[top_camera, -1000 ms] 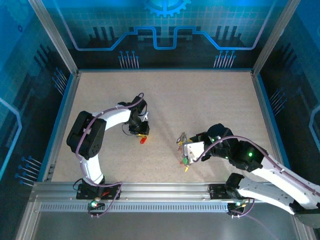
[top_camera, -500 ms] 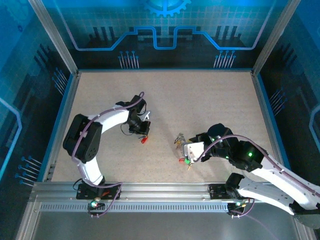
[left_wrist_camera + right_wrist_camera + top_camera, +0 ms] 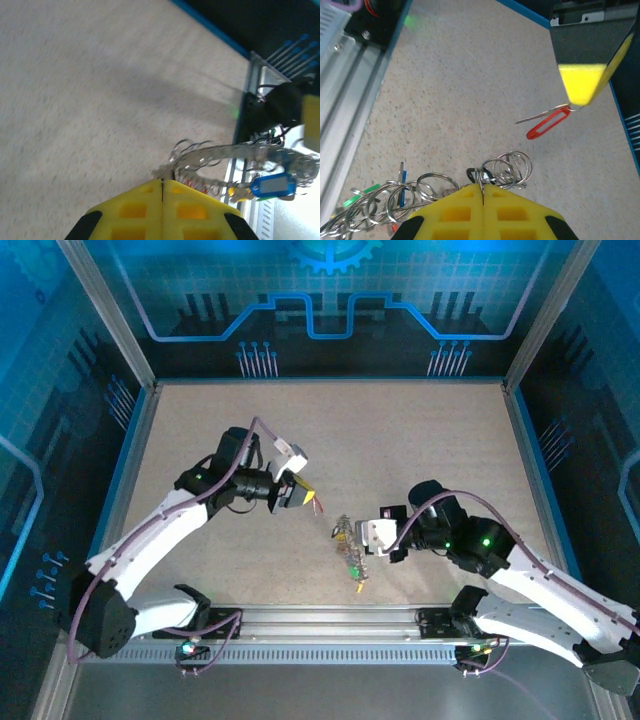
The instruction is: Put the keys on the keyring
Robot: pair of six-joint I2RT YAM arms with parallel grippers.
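I've got the left claw (image 3: 576, 102) pinched shut on 1 red key (image 3: 547, 122), dangling near the keyring (image 3: 505, 167) that the right claw (image 3: 481, 189) grips shut, so next I'd guess is lining key up with ring.

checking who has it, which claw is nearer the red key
Left. The left claw pinches the red key at its tip; the right claw is apart from it, shut on the keyring.

Shiny metal keyring (image 3: 498, 172) — matt speckled table (image 3: 400, 440)

Red key (image 3: 547, 123), blue key (image 3: 272, 186), speckled beige table (image 3: 400, 440).
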